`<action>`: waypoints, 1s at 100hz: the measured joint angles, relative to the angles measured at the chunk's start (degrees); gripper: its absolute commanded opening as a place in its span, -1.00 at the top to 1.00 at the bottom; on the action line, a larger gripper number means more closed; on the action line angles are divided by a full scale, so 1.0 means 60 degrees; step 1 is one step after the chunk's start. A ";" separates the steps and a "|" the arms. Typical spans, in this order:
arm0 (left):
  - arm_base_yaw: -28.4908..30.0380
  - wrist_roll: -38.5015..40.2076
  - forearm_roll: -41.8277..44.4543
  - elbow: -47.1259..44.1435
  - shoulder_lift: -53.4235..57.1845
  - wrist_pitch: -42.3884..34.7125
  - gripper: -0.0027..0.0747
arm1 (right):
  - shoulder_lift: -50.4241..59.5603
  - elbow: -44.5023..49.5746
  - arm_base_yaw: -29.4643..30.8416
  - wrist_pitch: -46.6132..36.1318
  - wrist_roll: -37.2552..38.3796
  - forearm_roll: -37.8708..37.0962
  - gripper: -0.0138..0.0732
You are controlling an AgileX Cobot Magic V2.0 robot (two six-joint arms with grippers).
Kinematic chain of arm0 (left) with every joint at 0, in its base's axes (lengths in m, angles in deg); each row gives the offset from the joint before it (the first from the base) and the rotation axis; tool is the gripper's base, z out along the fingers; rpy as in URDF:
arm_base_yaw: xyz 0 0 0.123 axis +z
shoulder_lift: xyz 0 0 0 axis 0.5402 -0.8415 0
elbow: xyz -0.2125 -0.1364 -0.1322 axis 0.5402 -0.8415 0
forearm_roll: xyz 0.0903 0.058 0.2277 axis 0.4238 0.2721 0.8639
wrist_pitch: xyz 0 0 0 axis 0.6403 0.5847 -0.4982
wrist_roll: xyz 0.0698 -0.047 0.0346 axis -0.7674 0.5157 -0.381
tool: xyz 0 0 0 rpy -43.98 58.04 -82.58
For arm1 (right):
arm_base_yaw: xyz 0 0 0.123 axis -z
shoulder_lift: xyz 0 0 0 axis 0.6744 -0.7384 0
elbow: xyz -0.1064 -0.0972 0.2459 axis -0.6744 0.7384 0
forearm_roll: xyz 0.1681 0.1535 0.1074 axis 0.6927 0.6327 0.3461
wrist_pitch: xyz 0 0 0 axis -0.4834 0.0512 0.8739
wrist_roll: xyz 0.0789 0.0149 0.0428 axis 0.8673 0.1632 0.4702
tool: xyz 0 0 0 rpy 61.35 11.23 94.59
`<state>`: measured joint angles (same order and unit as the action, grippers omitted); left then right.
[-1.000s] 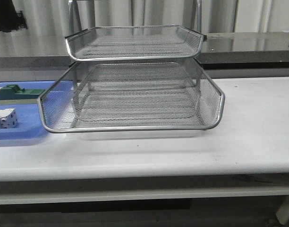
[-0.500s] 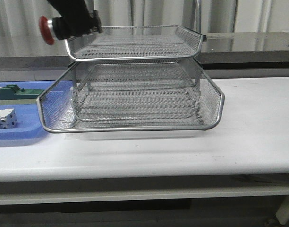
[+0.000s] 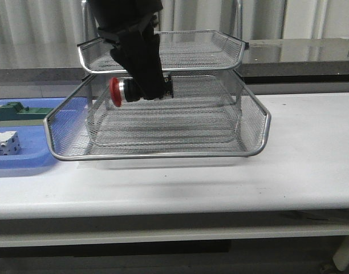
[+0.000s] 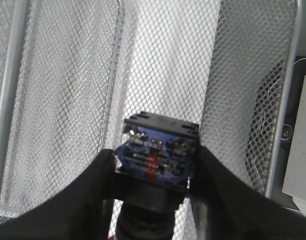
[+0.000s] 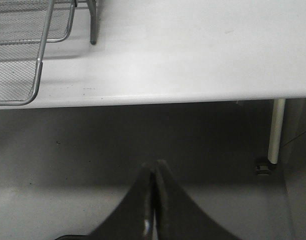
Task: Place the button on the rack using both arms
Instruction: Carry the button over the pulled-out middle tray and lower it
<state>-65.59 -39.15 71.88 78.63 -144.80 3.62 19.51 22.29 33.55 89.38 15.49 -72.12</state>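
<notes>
The silver wire-mesh rack (image 3: 163,117) stands on the white table with its middle tray slid out toward me. My left gripper (image 3: 145,85) is shut on the button (image 3: 129,90) and holds it on its side, red head to the left, above the slid-out tray, just under the top tray's front edge. In the left wrist view the button's blue-black block (image 4: 158,152) sits between the two black fingers over the mesh (image 4: 68,100). My right gripper (image 5: 154,167) is shut and empty, raised in front of the table edge; it is out of the front view.
A flat blue tray (image 3: 20,157) at the left holds a green block part (image 3: 20,112) and a white block part (image 3: 6,142). The rack's front corner (image 5: 23,60) and a leg (image 5: 93,25) show in the right wrist view. A table leg (image 5: 276,130) stands at the right.
My left arm has come down from the upper left with the button, from beside the top tray to in front of the rack over the slid-out tray. One second ago it was still at the upper left.
</notes>
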 measured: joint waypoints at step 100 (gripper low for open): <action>0.0000 0.0000 0.0018 0.0000 -0.0472 -0.0273 -0.51 | 0.0000 0.0000 0.0000 0.0000 0.0000 0.0000 0.84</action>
<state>-65.59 -39.15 71.99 78.63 -147.63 1.98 19.51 22.29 33.55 89.38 15.49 -72.12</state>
